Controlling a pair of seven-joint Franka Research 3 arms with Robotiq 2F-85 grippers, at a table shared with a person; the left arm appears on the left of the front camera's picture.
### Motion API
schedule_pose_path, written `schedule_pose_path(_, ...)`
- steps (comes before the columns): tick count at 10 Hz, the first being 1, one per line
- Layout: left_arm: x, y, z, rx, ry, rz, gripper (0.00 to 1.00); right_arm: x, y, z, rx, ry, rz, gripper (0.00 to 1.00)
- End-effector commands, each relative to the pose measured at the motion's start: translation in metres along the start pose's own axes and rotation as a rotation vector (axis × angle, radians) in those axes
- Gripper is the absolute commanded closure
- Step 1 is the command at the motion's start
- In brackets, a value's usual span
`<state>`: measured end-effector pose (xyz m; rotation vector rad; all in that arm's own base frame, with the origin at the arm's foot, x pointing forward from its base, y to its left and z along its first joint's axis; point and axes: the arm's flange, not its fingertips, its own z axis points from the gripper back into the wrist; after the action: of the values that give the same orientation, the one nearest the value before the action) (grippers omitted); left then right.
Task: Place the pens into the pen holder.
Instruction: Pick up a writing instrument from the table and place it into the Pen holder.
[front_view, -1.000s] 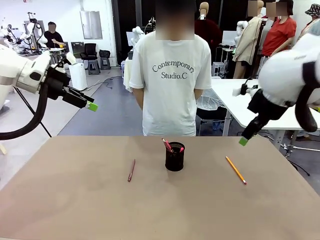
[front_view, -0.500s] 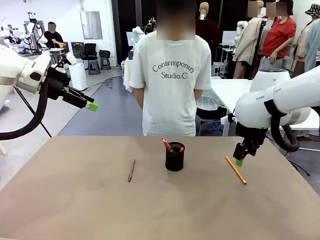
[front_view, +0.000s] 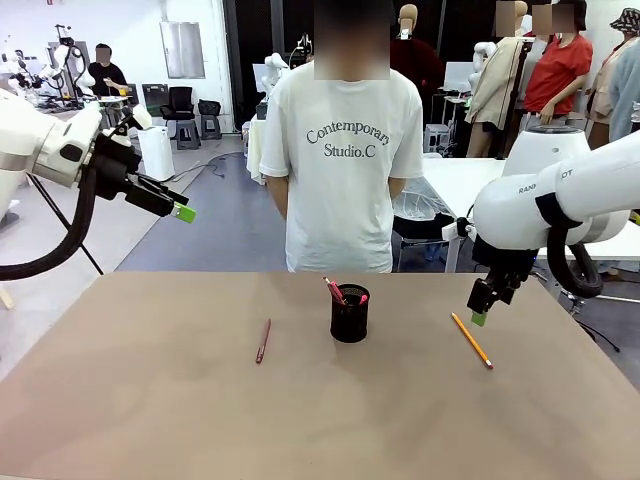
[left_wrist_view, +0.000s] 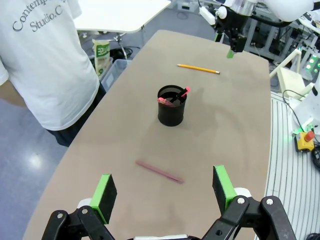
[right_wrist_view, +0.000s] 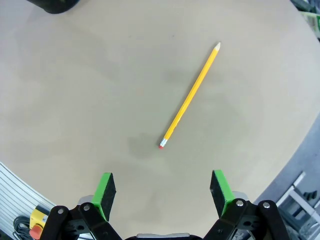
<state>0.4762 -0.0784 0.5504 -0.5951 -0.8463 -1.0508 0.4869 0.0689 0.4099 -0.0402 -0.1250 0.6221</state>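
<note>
Now our right hand (front_view: 479, 316) hovered, spread wide, over the yellow pencil (front_view: 471, 340) lying on the table (front_view: 150, 400) right of the pen holder (front_view: 349, 313), and we judged it must next descend and pinch.

Brown matte table (front_view: 150, 400), near to far. Person in white printed T-shirt (front_view: 345, 200) standing at far edge, centre. White table (front_view: 445, 185) beyond, right. Black office chairs (front_view: 181, 103) far left.
</note>
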Motion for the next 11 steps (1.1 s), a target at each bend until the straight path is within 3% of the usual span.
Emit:
schedule_pose_path(1, -0.001, -0.001, 0.002, 0.003, 0.001, 0.002, 0.0, 0.023, -0.011, -0.009, 0.046, 0.033, -0.1, 0.0)
schedule_pose_path(4, -0.001, -0.001, 0.002, 0.003, 0.001, 0.002, 0.0, 0.07, -0.023, -0.024, 0.083, 0.058, -0.212, 0.0)
schedule_pose_path(7, -0.001, -0.001, 0.002, 0.003, 0.001, 0.002, 0.0, 0.101, -0.035, -0.048, 0.028, 0.055, -0.289, 0.0)
schedule_pose_path(11, -0.001, -0.001, 0.002, 0.003, 0.001, 0.002, 0.0, 0.086, -0.056, -0.079, -0.005, 0.032, -0.438, 0.0)
